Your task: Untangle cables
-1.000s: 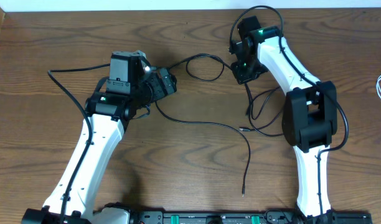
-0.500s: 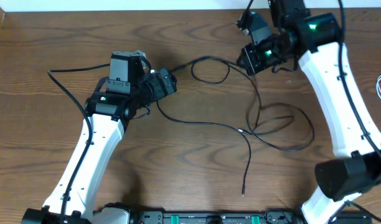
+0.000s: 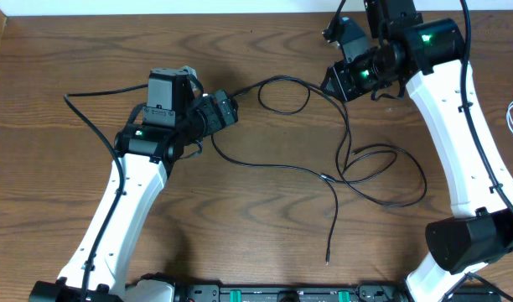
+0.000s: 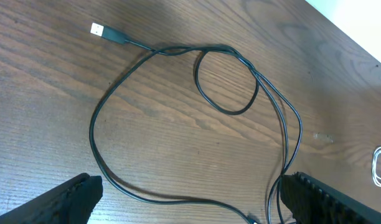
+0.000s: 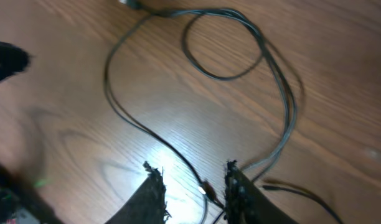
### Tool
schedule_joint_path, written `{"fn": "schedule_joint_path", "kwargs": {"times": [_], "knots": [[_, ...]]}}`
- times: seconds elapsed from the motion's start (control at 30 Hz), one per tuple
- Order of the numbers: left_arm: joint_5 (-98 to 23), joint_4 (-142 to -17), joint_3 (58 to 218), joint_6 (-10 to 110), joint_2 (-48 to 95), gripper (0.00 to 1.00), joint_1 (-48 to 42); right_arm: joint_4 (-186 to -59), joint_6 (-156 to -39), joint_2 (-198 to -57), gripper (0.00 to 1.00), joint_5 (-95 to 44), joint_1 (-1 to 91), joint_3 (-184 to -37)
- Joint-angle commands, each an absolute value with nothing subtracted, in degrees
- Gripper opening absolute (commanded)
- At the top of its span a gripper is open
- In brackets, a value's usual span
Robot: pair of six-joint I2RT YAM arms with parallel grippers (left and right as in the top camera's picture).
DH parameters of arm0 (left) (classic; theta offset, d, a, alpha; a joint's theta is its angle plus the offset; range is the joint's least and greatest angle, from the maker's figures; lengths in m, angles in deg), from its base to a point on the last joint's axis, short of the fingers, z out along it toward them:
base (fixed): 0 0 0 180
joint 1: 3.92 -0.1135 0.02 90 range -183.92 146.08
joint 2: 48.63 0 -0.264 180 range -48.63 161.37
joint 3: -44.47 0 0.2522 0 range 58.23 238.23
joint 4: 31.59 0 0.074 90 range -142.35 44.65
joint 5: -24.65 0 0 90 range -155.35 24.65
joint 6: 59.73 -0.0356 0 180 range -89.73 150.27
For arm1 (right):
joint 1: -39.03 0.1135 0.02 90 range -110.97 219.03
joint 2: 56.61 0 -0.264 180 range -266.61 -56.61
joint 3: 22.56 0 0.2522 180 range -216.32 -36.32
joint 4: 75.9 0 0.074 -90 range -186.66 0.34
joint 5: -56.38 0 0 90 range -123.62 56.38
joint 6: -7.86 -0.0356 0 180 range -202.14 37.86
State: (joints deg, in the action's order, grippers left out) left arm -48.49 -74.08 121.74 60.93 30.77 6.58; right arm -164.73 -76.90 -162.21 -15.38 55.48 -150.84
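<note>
You are at a robotics lab bench, not a home or shop. A bare wood-grain desk (image 3: 55, 67) carries a left arm (image 3: 114, 210) and a right arm (image 3: 458, 126), white and black. Both rise from a black rail (image 3: 240, 294) with green connectors. Loose black cables (image 4: 225, 112) lie between them, and a plain pale wall (image 3: 156, 7) stands behind.

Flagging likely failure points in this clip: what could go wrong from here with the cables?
1. The black cables cross in a small loop near the USB plug; pulling an end could cinch it into a knot.
2. Two strands run side by side toward the right gripper, whose jaws stand apart; closing there may grab both.
</note>
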Motion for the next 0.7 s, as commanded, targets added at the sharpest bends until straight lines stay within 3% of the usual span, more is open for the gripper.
{"fn": "schedule_joint_path", "kwargs": {"times": [0.0, 0.03, 0.07, 0.27, 0.5, 0.67], "knots": [[-48.0, -74.0, 122.1, 61.2, 30.8, 0.98, 6.5, -166.0, -83.9, -161.4, 0.57, -23.2, 54.2, -150.9], [-48.0, -74.0, 122.1, 61.2, 30.8, 0.98, 6.5, -166.5, -84.8, -161.2, 0.64, -24.1, 53.7, -150.9], [-48.0, -74.0, 122.1, 61.2, 30.8, 0.98, 6.5, -167.1, -85.3, -160.8, 0.66, -24.4, 53.0, -150.9], [-48.3, -69.5, 122.1, 60.4, 30.8, 0.96, 7.2, -171.0, -89.4, -159.1, 0.68, -24.5, 48.7, -150.9], [-62.8, -69.2, 122.8, 49.9, 33.5, 0.97, 15.2, -172.7, -90.3, -158.9, 0.70, -24.5, 45.8, -150.9], [-65.2, -70.0, 127.8, 49.3, 41.3, 0.97, 18.6, -172.4, -90.5, -158.9, 0.72, -24.5, 45.9, -150.9]]}}
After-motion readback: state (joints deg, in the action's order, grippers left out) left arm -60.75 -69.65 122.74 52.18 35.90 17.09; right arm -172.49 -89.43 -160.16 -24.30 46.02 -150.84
